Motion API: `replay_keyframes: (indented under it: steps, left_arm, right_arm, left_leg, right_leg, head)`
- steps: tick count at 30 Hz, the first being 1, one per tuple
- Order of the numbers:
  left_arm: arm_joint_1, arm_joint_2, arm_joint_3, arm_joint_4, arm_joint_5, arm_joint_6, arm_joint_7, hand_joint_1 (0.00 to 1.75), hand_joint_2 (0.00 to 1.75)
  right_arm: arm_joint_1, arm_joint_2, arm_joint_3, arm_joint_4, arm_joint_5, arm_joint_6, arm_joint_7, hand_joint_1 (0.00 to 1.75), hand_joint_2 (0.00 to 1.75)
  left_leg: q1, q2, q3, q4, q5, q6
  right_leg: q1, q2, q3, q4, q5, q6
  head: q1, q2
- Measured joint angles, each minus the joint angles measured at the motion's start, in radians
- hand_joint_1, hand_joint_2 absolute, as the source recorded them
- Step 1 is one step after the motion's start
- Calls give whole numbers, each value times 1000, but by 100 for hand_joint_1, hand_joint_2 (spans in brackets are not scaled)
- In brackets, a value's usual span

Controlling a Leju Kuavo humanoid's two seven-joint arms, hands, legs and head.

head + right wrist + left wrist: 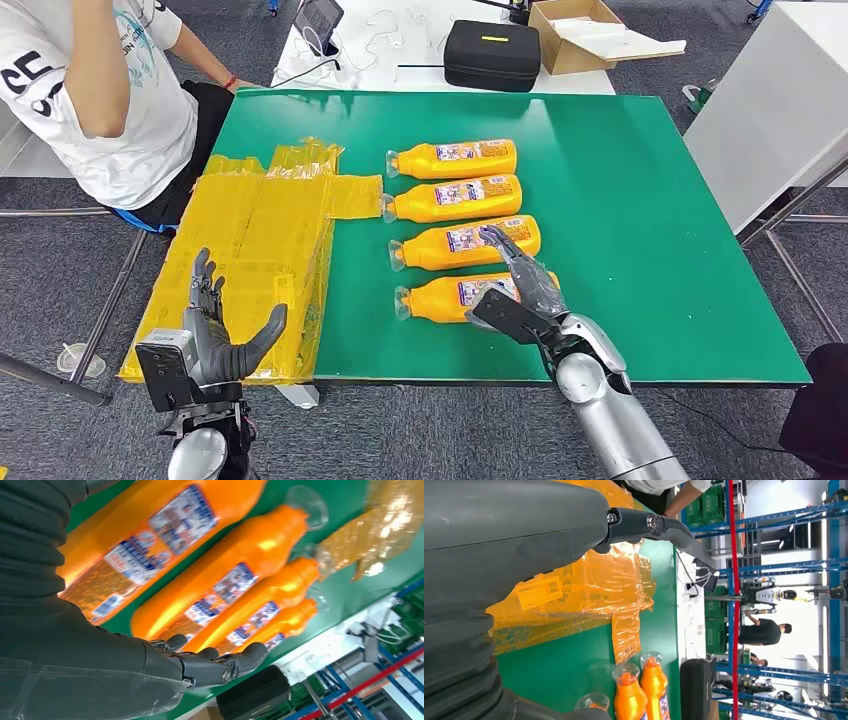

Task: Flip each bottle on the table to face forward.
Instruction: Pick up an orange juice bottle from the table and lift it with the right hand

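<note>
Green worktop [650,200] fills the middle of the frame, with a person in a white shirt [100,90] at upper left. Yellow plastic sheets [260,250] cover its left edge. Four orange bottles [455,159] lie in a column at centre, caps pointing left. Right hand [520,285], fingers spread, rests over the lowest bottle [440,297]. Left hand [215,325] hovers at lower left, fingers apart, holding nothing.
</note>
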Motion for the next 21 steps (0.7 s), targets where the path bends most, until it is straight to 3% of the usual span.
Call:
replay_keyframes:
  steps: [4, 9, 21]
  left_arm:
    - [-6, 0, 3, 10, 0, -4, 0, 0, 175]
    - [-11, 0, 8, 26, 1, -12, 0, 0, 175]
    - [-18, 0, 15, 53, 1, -14, 0, 0, 175]
  right_arm:
    - [-7, -31, 19, 10, -7, 29, 1, 0, 175]
    - [-13, -112, 72, 14, -21, 78, 10, 0, 175]
    - [-60, -249, 157, 24, 3, 130, 93, 0, 175]
  left_leg:
    - [0, 0, 0, 0, 0, 0]
    - [0, -1, 0, 0, 0, 0]
    - [0, 0, 0, 0, 0, 0]
  right_leg:
    - [0, 0, 0, 0, 0, 0]
    - [0, -1, 0, 0, 0, 0]
    - [-1, -1, 0, 0, 0, 0]
  head:
    - [0, 0]
    - [0, 0]
    - [0, 0]
